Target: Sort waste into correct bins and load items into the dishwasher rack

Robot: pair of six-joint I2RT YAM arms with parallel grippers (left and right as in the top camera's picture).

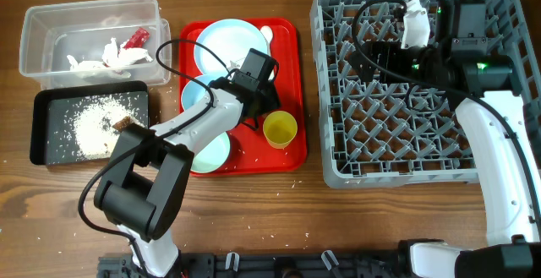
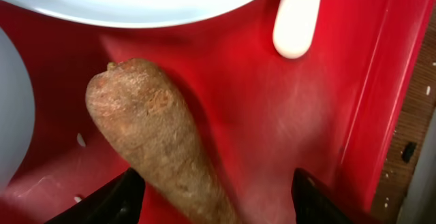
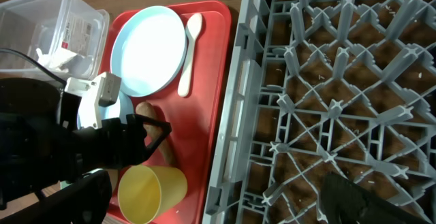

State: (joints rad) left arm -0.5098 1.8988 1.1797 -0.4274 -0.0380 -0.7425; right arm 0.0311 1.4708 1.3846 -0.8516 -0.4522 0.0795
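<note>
Since the brown sausage piece (image 2: 153,149) looks soft, light and perhaps greasy, the left gripper (image 2: 218,200), jaws spread astride it, should pinch its thick middle gently.

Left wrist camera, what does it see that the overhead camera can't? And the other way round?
Only the left wrist view shows the brown sausage piece lying between the open left fingers. Only overhead shows the grey rack's grid, the clear tub, the black tub with rice and the yellow cup. Both show the red tray, the pale plate and the white spoon.
</note>
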